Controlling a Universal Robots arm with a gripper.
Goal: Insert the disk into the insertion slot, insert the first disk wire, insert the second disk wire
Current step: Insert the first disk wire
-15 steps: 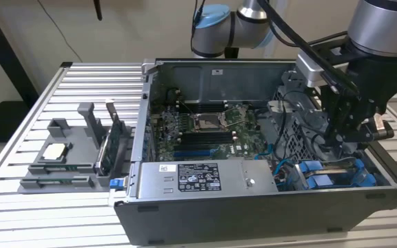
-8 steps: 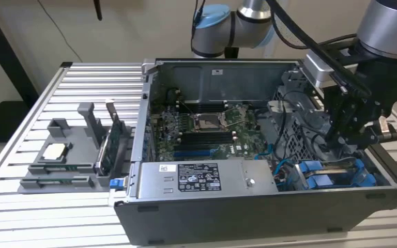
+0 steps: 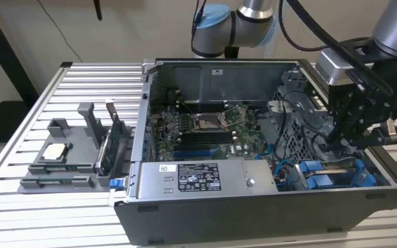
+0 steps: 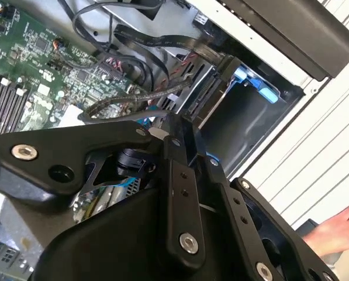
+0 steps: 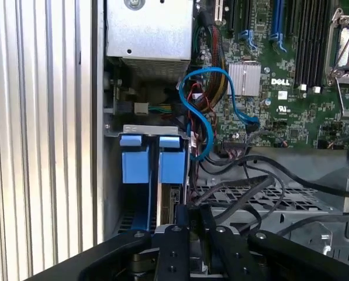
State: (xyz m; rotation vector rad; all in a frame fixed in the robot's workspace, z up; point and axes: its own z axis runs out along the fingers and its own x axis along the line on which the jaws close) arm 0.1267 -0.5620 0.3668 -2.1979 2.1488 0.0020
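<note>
Exterior view showed your black end effector (image 3: 345,146) hanging just above the grey metal drive bay with blue plastic fittings (image 3: 322,175); whether it gripped anything could not be told.

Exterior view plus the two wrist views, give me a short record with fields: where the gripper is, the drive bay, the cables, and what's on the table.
gripper: down inside the open computer case, above the insertion slot
insertion slot: grey bay holding blue carriers, beside the power-supply box
cable: blue cable loops beside the bay over the motherboard
table: grey fixture with parts, on the exterior view's left of the case
person: a hand over the table outside the case, second wrist view
</note>
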